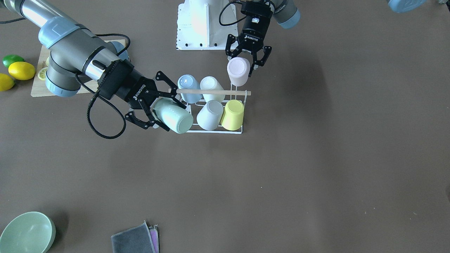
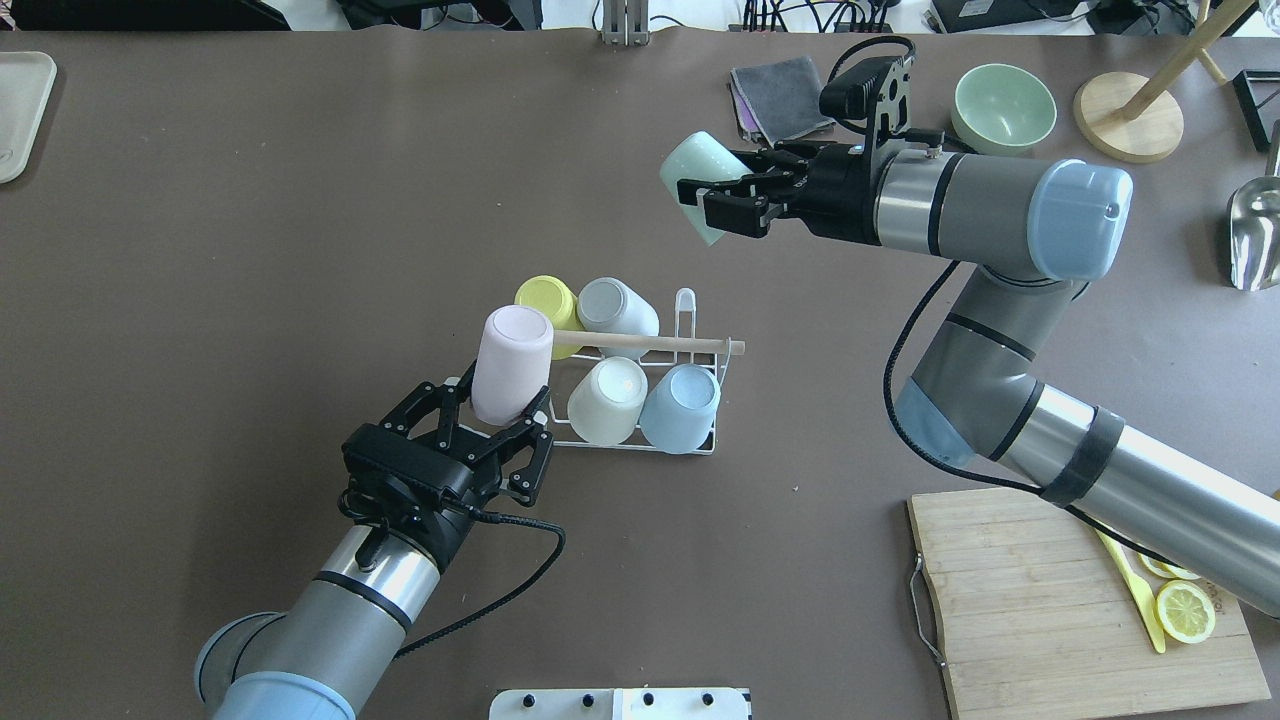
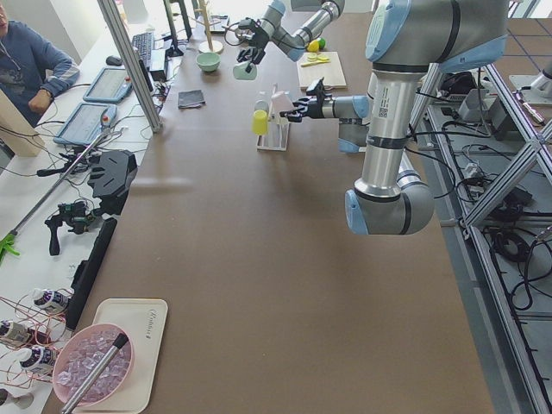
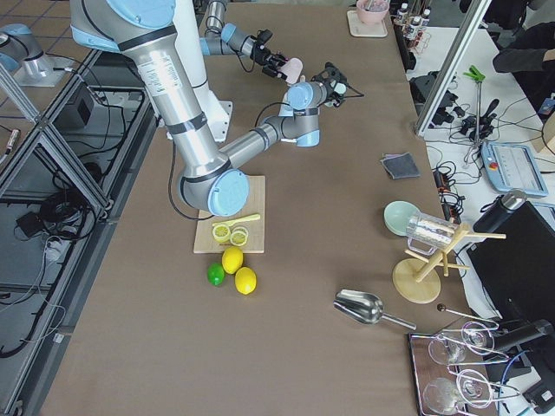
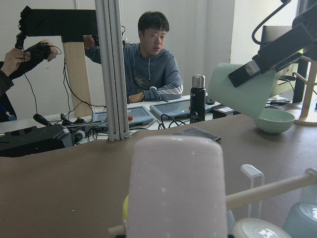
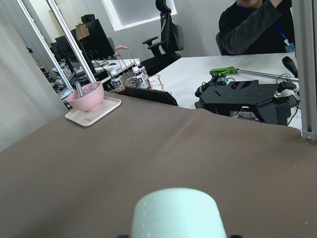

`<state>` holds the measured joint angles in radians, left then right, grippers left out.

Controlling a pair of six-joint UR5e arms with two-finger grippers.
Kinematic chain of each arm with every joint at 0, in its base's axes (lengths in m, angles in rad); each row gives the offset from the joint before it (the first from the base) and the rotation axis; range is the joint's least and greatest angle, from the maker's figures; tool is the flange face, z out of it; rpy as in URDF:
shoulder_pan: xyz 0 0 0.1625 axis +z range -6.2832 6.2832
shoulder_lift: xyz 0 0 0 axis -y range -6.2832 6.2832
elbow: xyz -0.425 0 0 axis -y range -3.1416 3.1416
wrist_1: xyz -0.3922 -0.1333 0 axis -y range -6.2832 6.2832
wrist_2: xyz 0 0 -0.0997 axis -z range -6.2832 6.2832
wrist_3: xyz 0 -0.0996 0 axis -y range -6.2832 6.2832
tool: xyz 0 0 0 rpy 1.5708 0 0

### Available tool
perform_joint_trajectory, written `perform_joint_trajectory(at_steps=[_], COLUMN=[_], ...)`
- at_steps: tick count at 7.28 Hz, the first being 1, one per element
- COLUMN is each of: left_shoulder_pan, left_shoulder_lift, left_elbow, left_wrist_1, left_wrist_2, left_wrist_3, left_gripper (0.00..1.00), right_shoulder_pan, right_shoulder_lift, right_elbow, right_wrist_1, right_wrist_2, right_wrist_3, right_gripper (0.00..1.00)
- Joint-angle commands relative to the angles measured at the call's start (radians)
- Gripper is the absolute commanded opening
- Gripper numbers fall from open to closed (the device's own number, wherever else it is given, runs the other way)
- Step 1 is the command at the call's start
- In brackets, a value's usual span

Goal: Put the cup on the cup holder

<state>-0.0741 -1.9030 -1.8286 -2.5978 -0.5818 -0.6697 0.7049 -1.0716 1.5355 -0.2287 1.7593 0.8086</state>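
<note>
Left arm is reaching in low, left pincer (image 2: 498,412) spread wide and gripping the pink cup (image 2: 510,365) near its rim. The cup is held base-up, slightly tilted, at one end of the cup holder (image 2: 650,343). Right arm is stretching level, right pincer (image 2: 712,200) clamping the mint cup (image 2: 690,165), which is lying sideways, base pointing away, high above the surface (image 2: 300,250).
</note>
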Motion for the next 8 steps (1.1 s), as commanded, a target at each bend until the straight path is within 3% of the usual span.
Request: perform_joint_trajectory(at_steps=[1, 4, 6, 7, 8], left_shoulder_pan=[-0.001, -0.001, -0.001, -0.001, -0.003], left_shoulder_lift=[0.001, -0.016, -0.018, -0.018, -0.018], left_elbow=[0.012, 0.034, 0.035, 0.035, 0.035], left_wrist_1=[0.008, 0.061, 0.059, 0.058, 0.059], left_wrist_2=[0.000, 0.000, 0.000, 0.000, 0.000], left_wrist_3=[-0.036, -0.079, -0.079, -0.080, -0.094], left_gripper=[0.47, 0.45, 0.46, 0.56, 0.99], right_shoulder_pan=[-0.088, -0.110, -0.110, -0.108, -0.108], right_shoulder_lift=[0.001, -0.001, 0.005, 0.005, 0.005], right_elbow=[0.000, -0.083, -0.091, -0.101, -0.104], right_wrist_1=[0.116, 0.313, 0.328, 0.363, 0.376], right_wrist_2=[-0.142, -0.146, -0.147, -0.149, -0.149], right_wrist_3=[0.000, -0.014, -0.012, -0.008, -0.008], right_gripper=[0.00, 0.00, 0.00, 0.00, 0.00])
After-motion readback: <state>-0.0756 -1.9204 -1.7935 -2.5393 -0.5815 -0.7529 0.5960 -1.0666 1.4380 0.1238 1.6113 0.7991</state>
